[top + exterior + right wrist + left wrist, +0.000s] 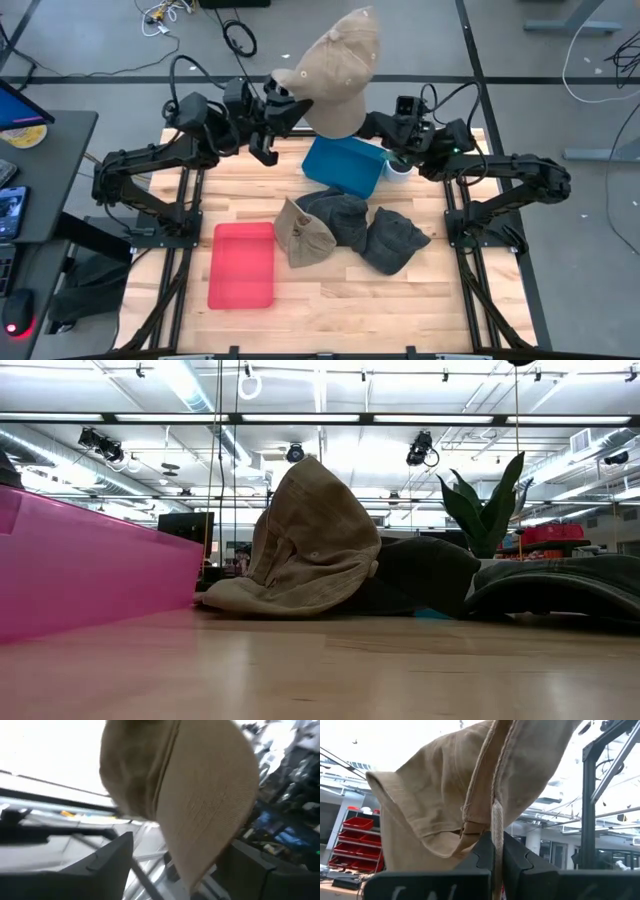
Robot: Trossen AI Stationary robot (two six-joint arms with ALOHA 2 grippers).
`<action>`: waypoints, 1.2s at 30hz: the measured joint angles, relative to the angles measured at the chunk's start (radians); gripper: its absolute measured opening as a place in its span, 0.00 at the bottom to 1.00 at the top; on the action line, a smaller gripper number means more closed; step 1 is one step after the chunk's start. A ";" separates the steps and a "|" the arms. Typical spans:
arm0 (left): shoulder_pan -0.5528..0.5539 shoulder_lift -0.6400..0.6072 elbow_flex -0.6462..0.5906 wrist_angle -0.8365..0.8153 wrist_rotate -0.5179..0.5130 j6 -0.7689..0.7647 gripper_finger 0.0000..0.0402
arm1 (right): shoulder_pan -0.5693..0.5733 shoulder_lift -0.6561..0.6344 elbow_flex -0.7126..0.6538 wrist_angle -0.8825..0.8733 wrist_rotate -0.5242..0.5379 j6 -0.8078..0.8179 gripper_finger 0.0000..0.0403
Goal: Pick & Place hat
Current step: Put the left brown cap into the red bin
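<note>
Pink tray [242, 265] sits nearest, at the lower left of the high view, with a khaki hat [303, 234] and two dark hats [397, 240] heaped beside it at the middle of the bench [330, 300]. Behind them lies a blue box [343, 165]. Farther back, top centre, a tan cap [340, 70] is raised above the bench: the left tool [268, 128] is pressed together on its strap, while the right tool [395, 125] stands spread around its brim.

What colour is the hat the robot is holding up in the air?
The raised hat is tan, a light sandy brown. The high view shows it best.
</note>
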 joint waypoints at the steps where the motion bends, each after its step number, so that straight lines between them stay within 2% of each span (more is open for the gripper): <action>1: 0.000 0.001 0.001 0.004 0.001 0.000 0.03 | 0.000 0.000 0.000 0.014 -0.014 -0.005 0.64; 5: 0.000 0.003 0.001 0.003 0.001 0.000 0.03 | 0.000 0.001 0.000 0.040 -0.028 -0.033 0.52; 10: 0.000 0.003 0.001 0.000 0.001 0.000 0.03 | 0.000 0.001 0.000 0.045 -0.030 -0.049 0.31; 16: 0.001 0.003 0.001 -0.022 -0.008 0.000 0.11 | 0.000 -0.004 0.000 0.066 -0.038 -0.100 0.05; 23: 0.001 0.003 0.001 -0.060 -0.030 -0.006 0.22 | 0.001 -0.005 0.001 0.085 -0.033 -0.150 0.02; 30: -0.002 0.006 -0.001 -0.194 -0.023 -0.091 0.42 | 0.000 -0.006 0.001 0.076 -0.002 -0.187 0.02; 33: -0.006 0.005 -0.001 -0.243 0.016 -0.120 0.53 | -0.006 -0.006 0.001 0.073 -0.002 -0.202 0.02; 36: -0.007 -0.005 -0.001 -0.273 0.103 -0.169 0.63 | -0.033 -0.017 0.000 0.061 -0.022 -0.199 0.02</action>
